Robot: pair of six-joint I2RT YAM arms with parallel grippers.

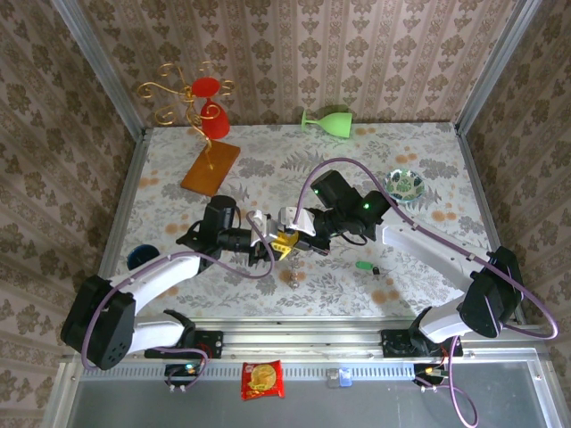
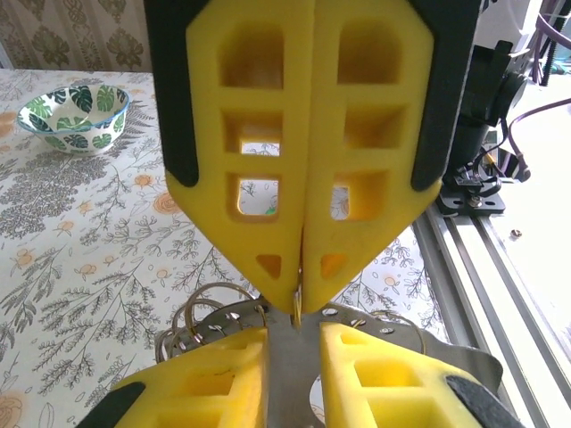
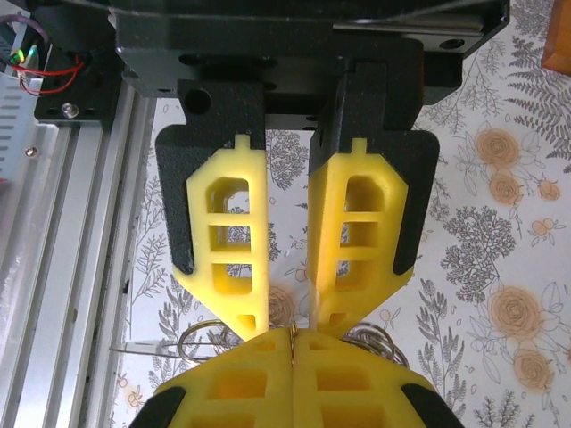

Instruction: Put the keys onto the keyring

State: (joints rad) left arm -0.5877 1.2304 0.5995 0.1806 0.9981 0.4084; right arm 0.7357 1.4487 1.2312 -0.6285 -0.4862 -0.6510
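Both grippers meet tip to tip above the table's middle. My left gripper [image 1: 272, 239] [image 2: 294, 334] is still closing, in front of a flat silver metal piece [image 2: 294, 374] that has holes and thin wire loops [image 2: 210, 308]; I take this for the keyring [image 1: 293, 276]. My right gripper [image 1: 296, 234] [image 3: 293, 337] is shut on one thin loop of it [image 3: 293, 343], with more loops [image 3: 192, 339] at either side. The green-headed key [image 1: 362, 266] lies on the table to the right, with a small dark piece [image 1: 376, 268] next to it, too small to tell if it is the other key.
A leaf-patterned bowl [image 1: 406, 184] [image 2: 76, 116] sits at the back right. A green goblet [image 1: 328, 120] lies at the back wall, and a gold stand with a red cup [image 1: 207, 98] is on a wooden base [image 1: 211, 168]. A blue dish [image 1: 141, 259] is at the left edge.
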